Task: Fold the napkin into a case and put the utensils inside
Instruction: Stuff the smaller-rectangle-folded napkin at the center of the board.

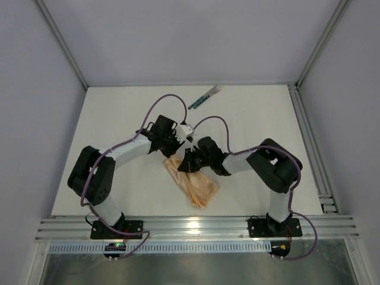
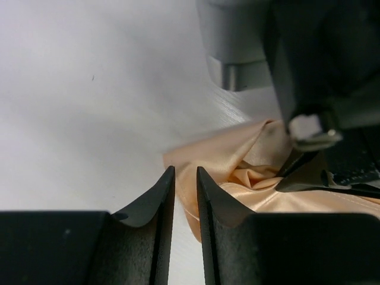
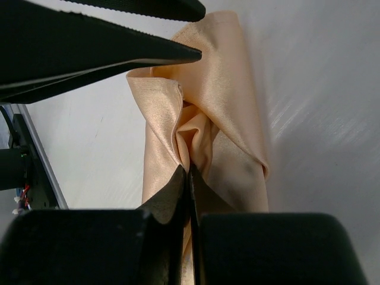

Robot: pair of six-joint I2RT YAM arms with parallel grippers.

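The peach-tan napkin [image 1: 200, 185] lies as a narrow, partly folded strip in the middle of the table, bunched at its far end. My right gripper [image 3: 189, 171] is shut on a raised pleat of the napkin [image 3: 228, 83]. The same pinch shows in the left wrist view, where the right fingertips [image 2: 309, 175] press into the napkin [image 2: 237, 151]. My left gripper [image 2: 185, 178] hovers just above the napkin's corner with a narrow gap between its jaws and nothing clamped. In the top view the left gripper [image 1: 173, 151] and right gripper [image 1: 184, 165] nearly touch. The utensils [image 1: 205, 97] lie together at the back, away from both grippers.
Aluminium rails run along the table's right side [image 1: 314, 154] and near edge [image 1: 196, 225]. Enclosure walls stand on three sides. The left gripper's fingers [image 3: 119, 41] fill the upper left of the right wrist view, close over the cloth.
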